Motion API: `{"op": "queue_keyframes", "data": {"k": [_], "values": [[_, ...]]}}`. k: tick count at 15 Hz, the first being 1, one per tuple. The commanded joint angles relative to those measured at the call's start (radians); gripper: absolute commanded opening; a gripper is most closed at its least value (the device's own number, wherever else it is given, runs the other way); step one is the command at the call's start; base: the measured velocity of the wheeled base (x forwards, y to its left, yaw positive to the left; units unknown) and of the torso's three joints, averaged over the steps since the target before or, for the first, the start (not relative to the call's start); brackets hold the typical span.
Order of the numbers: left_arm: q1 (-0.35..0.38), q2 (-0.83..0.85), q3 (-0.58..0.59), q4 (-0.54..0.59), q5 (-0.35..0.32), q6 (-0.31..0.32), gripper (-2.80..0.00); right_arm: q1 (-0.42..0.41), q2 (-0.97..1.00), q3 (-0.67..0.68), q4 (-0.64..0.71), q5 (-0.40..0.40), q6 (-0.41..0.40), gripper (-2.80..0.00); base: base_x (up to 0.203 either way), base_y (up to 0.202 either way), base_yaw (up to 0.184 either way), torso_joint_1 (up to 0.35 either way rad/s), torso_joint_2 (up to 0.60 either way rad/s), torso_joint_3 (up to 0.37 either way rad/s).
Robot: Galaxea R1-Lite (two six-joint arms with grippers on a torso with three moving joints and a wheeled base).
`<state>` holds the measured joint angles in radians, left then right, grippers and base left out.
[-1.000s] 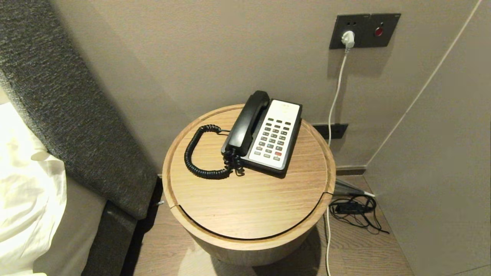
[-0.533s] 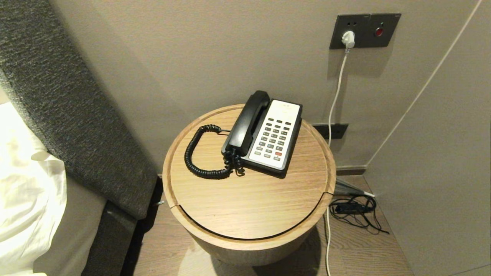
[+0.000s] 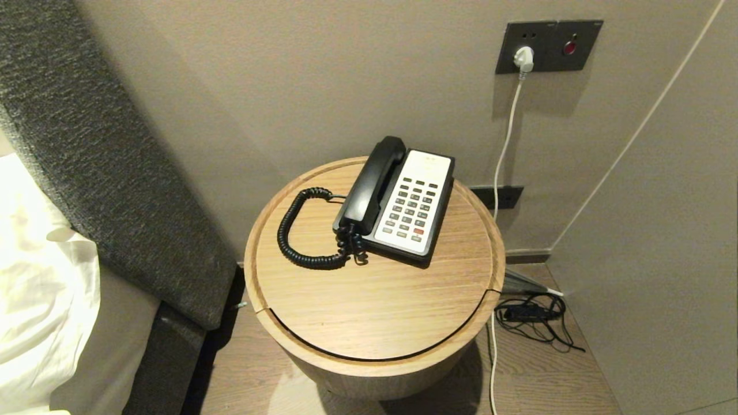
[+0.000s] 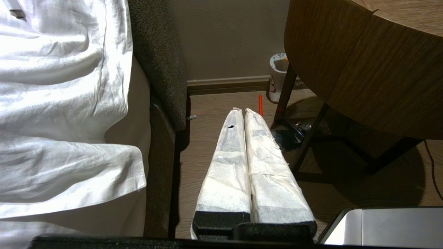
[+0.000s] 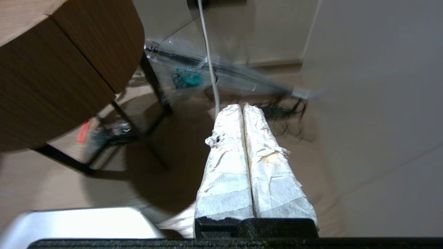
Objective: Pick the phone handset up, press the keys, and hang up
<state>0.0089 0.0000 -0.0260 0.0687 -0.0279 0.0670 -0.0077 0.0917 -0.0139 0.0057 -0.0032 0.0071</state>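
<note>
A black handset (image 3: 372,181) rests in the cradle on the left side of a phone with a white keypad (image 3: 414,203). The phone sits at the back of a round wooden side table (image 3: 375,311). A coiled black cord (image 3: 300,233) loops from the handset over the table top. Neither arm shows in the head view. My left gripper (image 4: 243,110) is shut and empty, low beside the table, over the floor between bed and table. My right gripper (image 5: 242,106) is shut and empty, low on the table's other side, over the floor near the wall.
A grey padded headboard (image 3: 86,150) and white bedding (image 3: 34,288) stand left of the table. A white cable (image 3: 507,127) hangs from a wall socket (image 3: 524,46) at the back right. Tangled black cables (image 3: 533,317) lie on the floor on the right.
</note>
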Motion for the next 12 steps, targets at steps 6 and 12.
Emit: {"op": "queue_keyframes", "data": {"k": [6,12], "values": [[0.0,0.002,0.0,0.0,-0.001,0.001,-2.8,0.0,0.003,0.014,-0.005,0.004,-0.053,-2.8,0.0,0.0,0.0,0.0,0.0,0.0],[0.0,0.002,0.0,0.0,0.0,0.001,-2.8,0.0,0.003,0.014,-0.007,0.003,-0.049,-2.8,0.0,0.0,0.0,0.0,0.0,0.0]]}}
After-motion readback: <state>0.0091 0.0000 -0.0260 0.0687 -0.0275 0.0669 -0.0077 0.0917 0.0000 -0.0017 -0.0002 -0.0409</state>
